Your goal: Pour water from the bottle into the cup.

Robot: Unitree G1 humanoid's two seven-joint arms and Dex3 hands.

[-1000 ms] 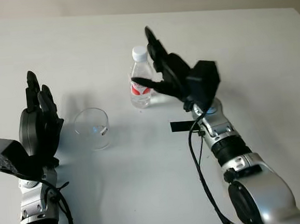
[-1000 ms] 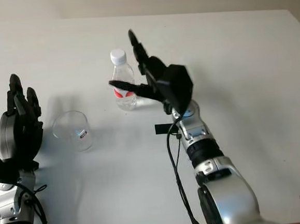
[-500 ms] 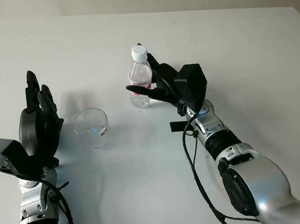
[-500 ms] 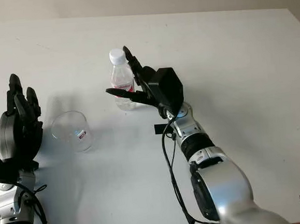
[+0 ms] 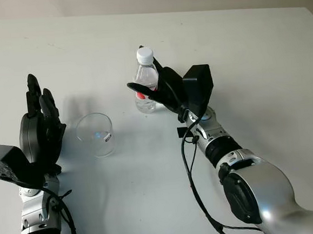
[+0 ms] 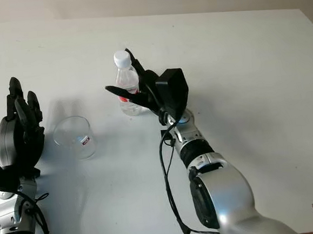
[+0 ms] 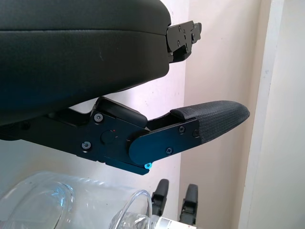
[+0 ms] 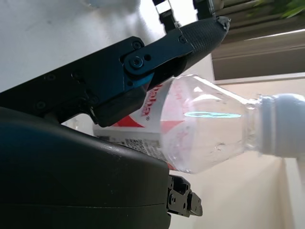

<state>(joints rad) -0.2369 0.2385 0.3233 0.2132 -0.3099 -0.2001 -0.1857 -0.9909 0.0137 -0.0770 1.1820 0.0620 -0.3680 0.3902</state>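
bottle: standing upright near the middle of the white table; white cap on; red and white label partly covered by the right hand; clear, with water inside
right hand: sitting at the bottle, palm just beside the label; one finger is reaching across the front of the bottle, others are rising behind it; the wrist view is showing a finger lying along the bottle side and the palm shell close against the label; fingers are still open round it, not pressing tight; bottle base looking to be on the table
cup: clear glass, upright, standing on the table left of the bottle and nearer the robot; small label on its side; well apart from the bottle; nothing standing between the two
left hand: open, holding nothing; being held up just left of the cup, fingers pointing away from the robot; not touching the cup; the cup rim is showing under the hand in the left wrist view
black tag: small dark strip beside the right wrist
cable: black, hanging along the right forearm down toward the table's near edge
in the way: right hand and wrist camera block are covering the bottle's right side
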